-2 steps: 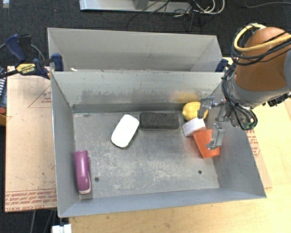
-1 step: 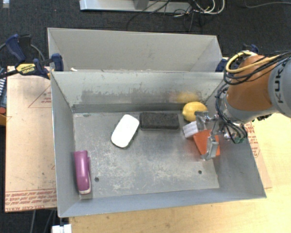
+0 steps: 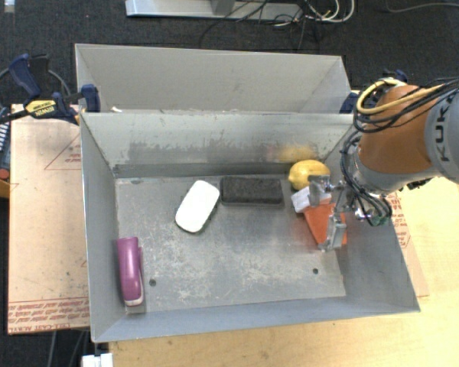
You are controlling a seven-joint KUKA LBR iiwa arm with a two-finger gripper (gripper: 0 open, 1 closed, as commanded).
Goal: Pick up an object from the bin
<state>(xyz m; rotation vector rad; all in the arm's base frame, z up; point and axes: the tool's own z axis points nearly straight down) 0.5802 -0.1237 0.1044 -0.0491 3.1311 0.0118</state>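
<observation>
The metal bin [image 3: 252, 262] looks matt and scuffed, the white oval [image 3: 197, 206] smooth plastic, the black block [image 3: 251, 190] rough.

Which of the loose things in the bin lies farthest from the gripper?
The purple stapler-like thing in the near left corner; the white oval, dark block and yellow round thing lie closer to the gripper.
</observation>
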